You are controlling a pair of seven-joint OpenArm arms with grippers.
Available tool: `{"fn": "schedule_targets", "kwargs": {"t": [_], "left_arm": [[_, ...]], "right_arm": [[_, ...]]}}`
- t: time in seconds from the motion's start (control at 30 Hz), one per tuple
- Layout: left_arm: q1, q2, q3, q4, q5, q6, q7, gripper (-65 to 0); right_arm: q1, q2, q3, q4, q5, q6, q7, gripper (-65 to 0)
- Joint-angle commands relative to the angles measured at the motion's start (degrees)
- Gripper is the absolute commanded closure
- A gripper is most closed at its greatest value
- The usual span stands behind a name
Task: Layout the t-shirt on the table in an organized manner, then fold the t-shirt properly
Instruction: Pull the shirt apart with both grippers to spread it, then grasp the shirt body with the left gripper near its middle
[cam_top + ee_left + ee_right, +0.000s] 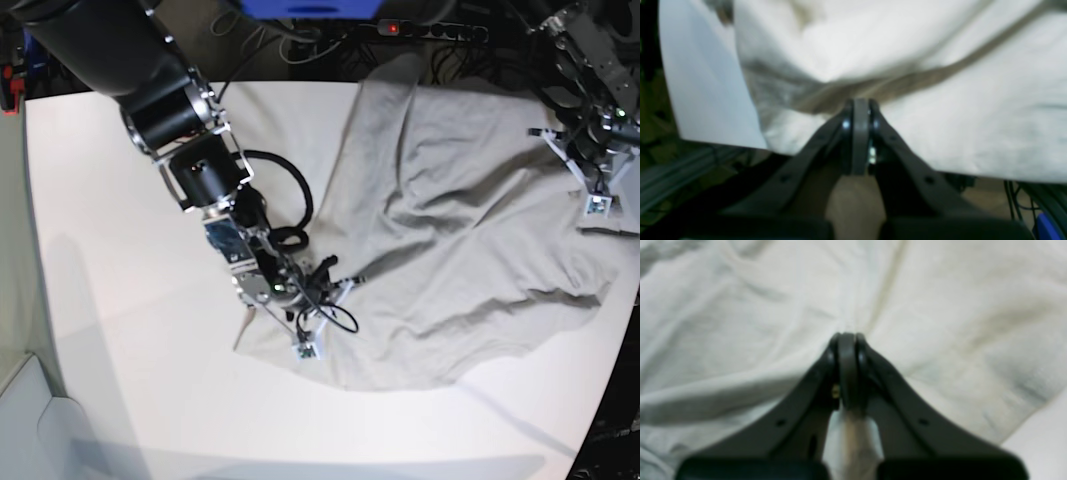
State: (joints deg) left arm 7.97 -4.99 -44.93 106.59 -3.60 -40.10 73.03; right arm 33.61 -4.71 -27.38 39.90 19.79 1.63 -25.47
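Note:
The light grey-beige t-shirt (470, 250) lies crumpled and partly spread over the right half of the white table (120, 300). My right gripper (305, 348) is at the shirt's near-left edge, shut on a pinch of the cloth; in the right wrist view the gripper (847, 340) has fabric bunched between its closed fingers, on the wrinkled t-shirt (740, 323). My left gripper (598, 205) is at the shirt's right edge by the table's right side. In the left wrist view this gripper (860, 105) is shut on a fold of the t-shirt (973, 126).
A power strip with a red light (400, 28) and cables lie behind the table's far edge. In the left wrist view the table's corner (703, 86) shows, with a metal frame rail (676, 176) and cables (1017, 200) below the edge.

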Motion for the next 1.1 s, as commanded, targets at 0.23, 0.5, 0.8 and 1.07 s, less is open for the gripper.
{"fn": "schedule_targets", "kwargs": {"t": [0.23, 0.5, 0.8, 1.07], "left_arm": [[-0.19, 2.75, -0.30, 5.02, 0.21, 0.10, 1.29, -0.1], [-0.89, 10.14, 1.37, 5.02, 0.21, 0.10, 0.86, -0.1], [-1.77, 13.99, 12.53, 5.11, 0.21, 0.10, 0.86, -0.1], [2.98, 13.99, 34.95, 4.49, 0.39, 0.10, 1.21, -0.1]], "right_arm": [[1.69, 7.30, 0.43, -5.39, 0.03, -2.46, 5.03, -0.4], [1.52, 19.52, 2.19, -5.92, 0.47, -8.27, 5.65, -0.4], [2.39, 24.27, 12.21, -12.52, 0.30, -8.27, 5.65, -0.4], [1.16, 24.97, 12.39, -10.05, 0.21, -8.27, 5.47, -0.4]]}}
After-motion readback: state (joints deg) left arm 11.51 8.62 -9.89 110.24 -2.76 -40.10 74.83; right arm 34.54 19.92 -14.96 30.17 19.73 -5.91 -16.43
